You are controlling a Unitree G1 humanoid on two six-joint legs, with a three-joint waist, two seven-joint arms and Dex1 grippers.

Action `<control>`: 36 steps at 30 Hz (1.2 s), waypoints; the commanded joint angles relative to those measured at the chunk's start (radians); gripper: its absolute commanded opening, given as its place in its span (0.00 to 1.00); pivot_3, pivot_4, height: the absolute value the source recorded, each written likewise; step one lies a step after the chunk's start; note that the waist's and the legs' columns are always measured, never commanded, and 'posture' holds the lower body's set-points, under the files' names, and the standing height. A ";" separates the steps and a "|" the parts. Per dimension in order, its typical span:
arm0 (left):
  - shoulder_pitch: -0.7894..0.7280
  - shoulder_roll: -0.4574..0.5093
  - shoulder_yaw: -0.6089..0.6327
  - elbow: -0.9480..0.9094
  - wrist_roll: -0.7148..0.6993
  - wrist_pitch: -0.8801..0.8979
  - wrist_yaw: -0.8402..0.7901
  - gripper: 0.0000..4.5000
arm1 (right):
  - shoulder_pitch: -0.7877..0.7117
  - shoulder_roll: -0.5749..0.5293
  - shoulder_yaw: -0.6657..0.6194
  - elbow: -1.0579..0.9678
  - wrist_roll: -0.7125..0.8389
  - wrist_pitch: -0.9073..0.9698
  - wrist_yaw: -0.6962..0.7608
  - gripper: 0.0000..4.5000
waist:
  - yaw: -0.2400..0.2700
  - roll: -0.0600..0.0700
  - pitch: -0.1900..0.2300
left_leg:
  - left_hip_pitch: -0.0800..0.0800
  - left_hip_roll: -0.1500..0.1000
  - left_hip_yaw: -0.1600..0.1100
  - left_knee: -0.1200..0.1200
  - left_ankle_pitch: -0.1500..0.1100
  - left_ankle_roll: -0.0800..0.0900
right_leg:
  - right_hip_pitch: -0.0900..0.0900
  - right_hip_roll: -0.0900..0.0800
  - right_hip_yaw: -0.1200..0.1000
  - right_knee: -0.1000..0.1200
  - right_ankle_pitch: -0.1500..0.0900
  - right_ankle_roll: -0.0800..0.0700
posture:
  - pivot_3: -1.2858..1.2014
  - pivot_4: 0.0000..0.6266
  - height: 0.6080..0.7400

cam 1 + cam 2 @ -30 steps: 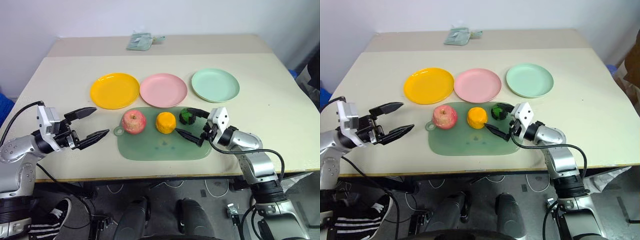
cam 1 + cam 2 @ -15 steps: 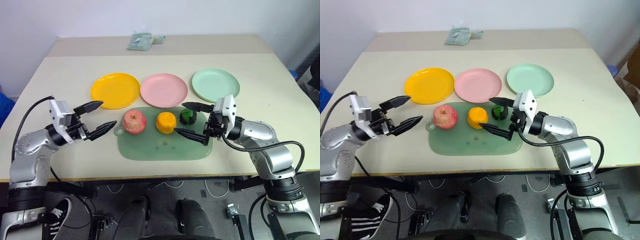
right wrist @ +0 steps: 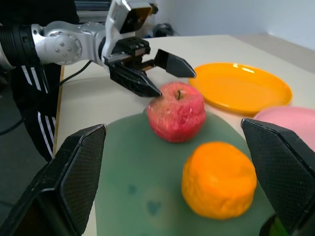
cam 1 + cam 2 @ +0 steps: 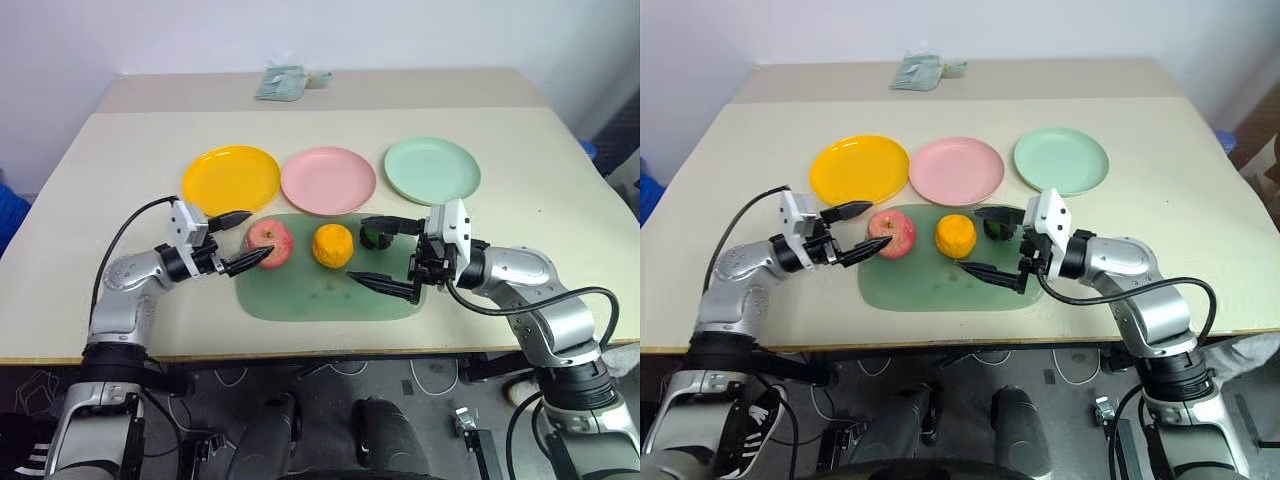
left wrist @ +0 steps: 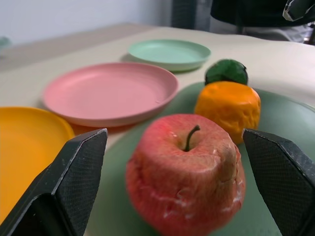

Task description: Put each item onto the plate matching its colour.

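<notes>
Apple (image 4: pixel 268 244), orange (image 4: pixel 332 246), green fruit (image 4: pixel 376 236) on mat (image 4: pixel 300 297); plates at 12. Left gripper (image 4: pixel 243 240) spread at apple; right gripper (image 4: pixel 372 252) spread, half-hiding green fruit.

Counter (image 4: pixel 560 240), beige. Far row, L to R: yellow plate (image 4: pixel 231 180), pink plate (image 4: pixel 328 180), mint plate (image 4: pixel 432 170), all bare. Near them, green mat (image 4: pixel 330 295) w/ apple (image 4: pixel 268 243), orange fruit (image 4: pixel 332 246), dark green fruit (image 4: pixel 376 236). Left gripper (image 4: pixel 242 240): jaws spread, level, tips flanking apple's left side. Right gripper (image 4: pixel 376 254): jaws spread, near the green fruit and orange fruit. Folded cloth (image 4: pixel 280 82) at far edge.
</notes>
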 commanded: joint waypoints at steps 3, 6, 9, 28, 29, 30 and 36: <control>-0.048 -0.018 -0.046 0.063 0.048 -0.018 -0.023 1.00 | 0.024 -0.011 -0.018 -0.067 0.001 -0.016 -0.014 1.00 | -0.002 0.000 0.000 | 0.000 0.000 0.000 0.000 0.000 0.000 | 0.000 0.000 0.000 0.000 0.000 0.000 | 0.52 0.24 1.00; -0.072 -0.025 -0.064 0.105 0.068 -0.002 -0.028 0.94 | 0.034 -0.015 -0.014 -0.079 0.004 -0.015 -0.010 1.00 | 0.000 0.000 0.000 | 0.000 0.000 0.000 0.000 0.000 0.000 | 0.000 0.000 0.000 0.000 0.000 0.000 | 0.52 0.24 1.00; -0.090 -0.033 -0.067 0.133 0.089 -0.042 -0.018 0.75 | 0.037 -0.014 -0.011 -0.071 -0.005 -0.022 -0.010 1.00 | 0.001 0.000 0.000 | 0.000 0.000 0.000 0.001 0.000 0.000 | 0.001 0.000 0.000 0.000 0.000 0.000 | 0.52 0.24 1.00; -0.745 -0.279 -0.010 0.860 0.264 -0.280 0.434 0.72 | -0.152 0.193 -0.097 0.220 -0.200 -0.180 -0.413 1.00 | 0.021 -0.002 0.001 | -0.002 -0.001 0.004 0.008 -0.001 0.003 | 0.000 0.004 -0.001 0.002 0.002 0.003 | 0.52 0.24 1.00; -0.759 -0.290 -0.006 0.893 0.270 -0.283 0.448 0.72 | -0.153 0.195 -0.098 0.216 -0.198 -0.180 -0.418 1.00 | 0.020 -0.002 0.001 | -0.002 -0.001 0.004 0.008 -0.001 0.003 | 0.000 0.004 0.000 0.002 0.002 0.004 | 0.52 0.24 1.00; -0.770 -0.303 -0.004 0.923 0.279 -0.275 0.471 0.72 | -0.153 0.196 -0.098 0.206 -0.196 -0.176 -0.424 1.00 | 0.018 -0.002 0.001 | -0.002 -0.001 0.005 0.008 -0.002 0.004 | 0.000 0.004 0.000 0.003 0.002 0.004 | 0.52 0.24 1.00; -0.784 -0.355 0.036 0.993 0.283 -0.255 0.515 0.95 | -0.125 0.193 -0.089 0.137 -0.191 -0.145 -0.450 1.00 | 0.007 -0.002 0.001 | -0.002 0.000 0.005 0.008 -0.002 0.004 | -0.001 0.005 0.000 0.004 0.002 0.004 | 0.52 0.24 1.00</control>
